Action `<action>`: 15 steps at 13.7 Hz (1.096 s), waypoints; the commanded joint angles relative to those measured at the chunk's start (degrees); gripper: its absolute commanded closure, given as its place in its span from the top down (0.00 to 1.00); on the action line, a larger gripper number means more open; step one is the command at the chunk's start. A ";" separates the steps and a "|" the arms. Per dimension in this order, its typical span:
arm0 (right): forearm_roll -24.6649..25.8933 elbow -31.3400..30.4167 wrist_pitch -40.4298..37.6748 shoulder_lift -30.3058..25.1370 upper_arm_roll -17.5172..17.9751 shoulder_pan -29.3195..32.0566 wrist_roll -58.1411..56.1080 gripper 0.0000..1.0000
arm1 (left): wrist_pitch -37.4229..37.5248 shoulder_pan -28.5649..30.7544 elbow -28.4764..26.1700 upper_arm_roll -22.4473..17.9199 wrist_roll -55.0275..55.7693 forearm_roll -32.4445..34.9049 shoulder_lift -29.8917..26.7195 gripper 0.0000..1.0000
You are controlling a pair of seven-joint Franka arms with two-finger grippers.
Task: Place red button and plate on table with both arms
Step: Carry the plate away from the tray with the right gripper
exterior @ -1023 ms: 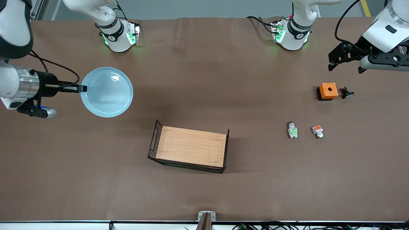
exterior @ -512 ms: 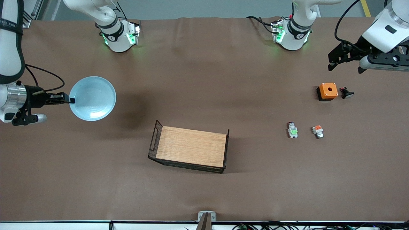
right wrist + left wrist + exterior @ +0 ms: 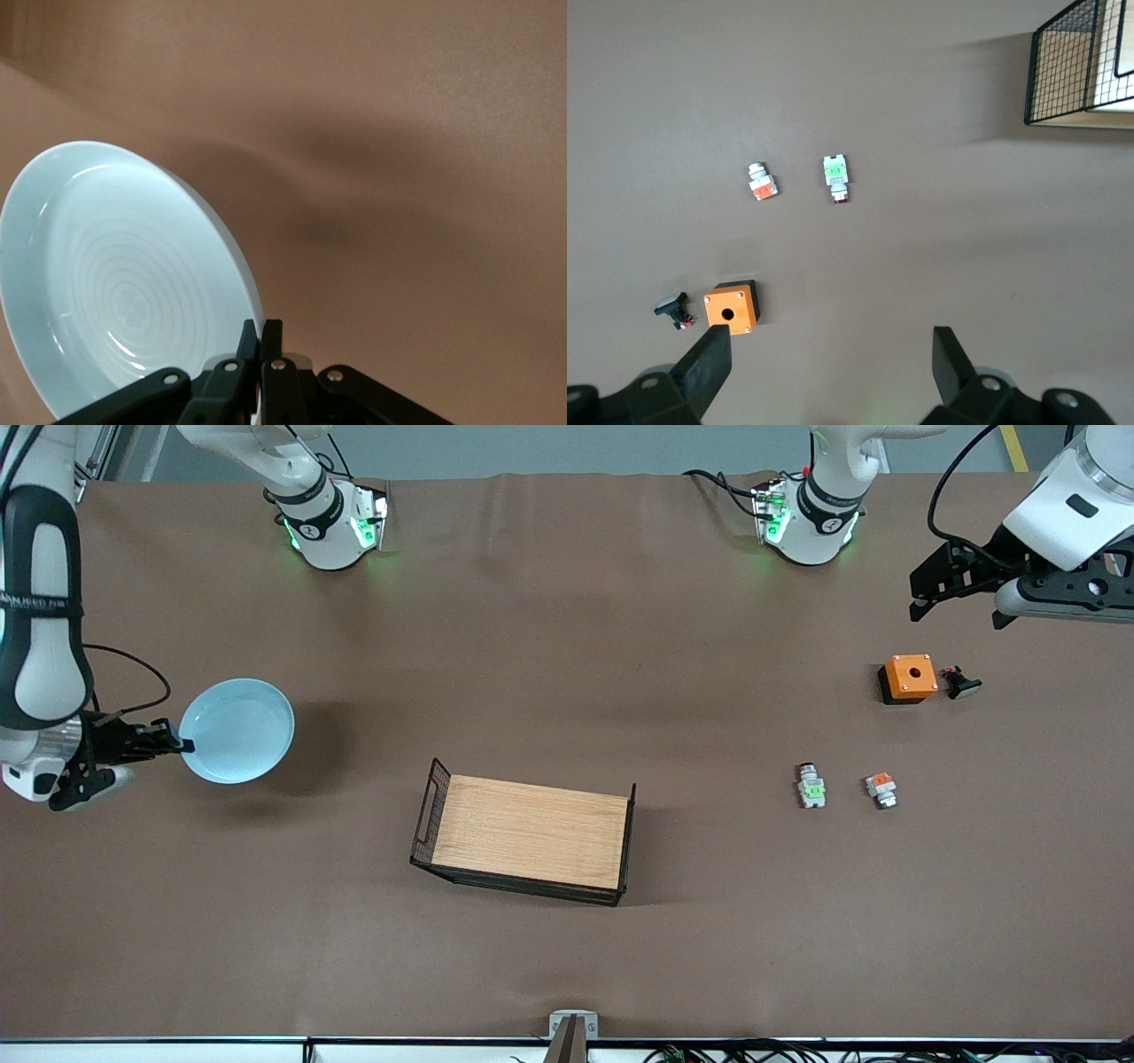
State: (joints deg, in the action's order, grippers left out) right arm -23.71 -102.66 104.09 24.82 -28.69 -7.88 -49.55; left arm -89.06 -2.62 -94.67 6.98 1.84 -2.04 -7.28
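While your right gripper (image 3: 177, 746) clamps the stiff plate (image 3: 237, 730) by its rim, left gripper (image 3: 957, 598) waits, jaws apart.

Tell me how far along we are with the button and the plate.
Done: the red button already lies on the table beside the orange-block part. In hand: the right gripper is shut on the plate rim, holding it above the table. Left: set the plate down and release. The left gripper waits open over the orange box.
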 commanded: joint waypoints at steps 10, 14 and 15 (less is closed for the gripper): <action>-8.37 1.32 15.00 11.82 3.89 4.44 -14.61 0.02 | -0.24 0.25 -1.13 0.58 1.41 0.10 -1.07 1.00; -8.46 1.41 16.05 12.53 4.08 4.89 -15.40 0.02 | -0.24 0.33 -1.05 1.28 1.59 1.69 -1.15 1.00; -8.46 1.41 16.32 12.70 4.08 4.98 -15.41 0.02 | -0.24 0.33 -1.04 1.28 1.68 1.60 -1.15 1.00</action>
State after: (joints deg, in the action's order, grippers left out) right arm -30.65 -102.45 120.14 36.62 -25.56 -4.39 -63.14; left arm -89.06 -2.61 -94.89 7.65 2.59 -1.48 -7.29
